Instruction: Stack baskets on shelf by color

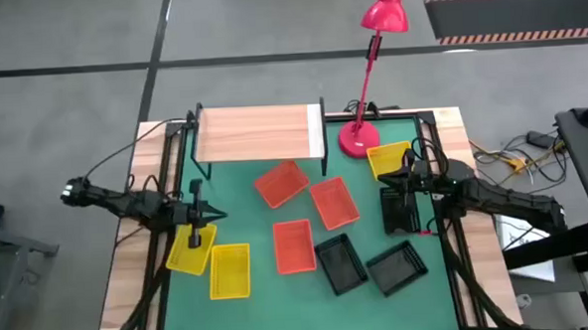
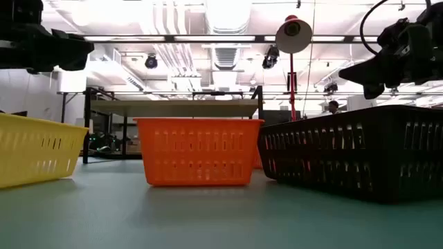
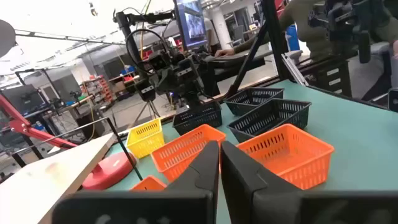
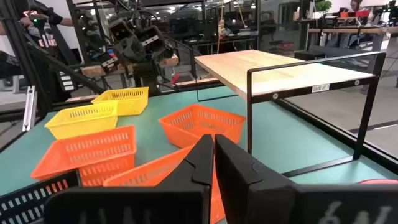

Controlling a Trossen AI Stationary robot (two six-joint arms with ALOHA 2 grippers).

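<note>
Nine baskets (image 1: 295, 245) scattered, long axes mixed; both claws closed, empty.

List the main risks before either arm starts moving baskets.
The pink desk lamp stands beside the shelf near its right end, so the right gripper might knock it while placing. The red-orange baskets lie close together at odd angles, so a grasp may drag a neighbour. The left gripper hovers over a yellow basket.
</note>
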